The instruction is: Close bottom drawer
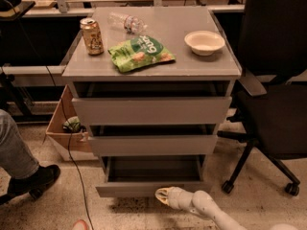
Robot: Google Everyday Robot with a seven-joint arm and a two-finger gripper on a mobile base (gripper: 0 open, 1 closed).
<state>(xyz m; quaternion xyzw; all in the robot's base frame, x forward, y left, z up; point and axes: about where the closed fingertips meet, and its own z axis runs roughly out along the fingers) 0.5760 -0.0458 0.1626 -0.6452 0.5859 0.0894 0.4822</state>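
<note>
The bottom drawer (128,189) is the lowest of three in the grey cabinet (151,110). It stands pulled out, its bare grey tray showing behind a slim flat front. My gripper (161,196) comes in from the lower right on a white arm. Its tip rests against the lower edge of the drawer front, right of the middle.
On the cabinet top lie a can (91,36), a clear bottle (126,22), a green snack bag (140,53) and a white bowl (204,42). A black office chair (273,95) stands at the right. A cardboard box (64,128), a cable and a person's leg (21,162) are at the left.
</note>
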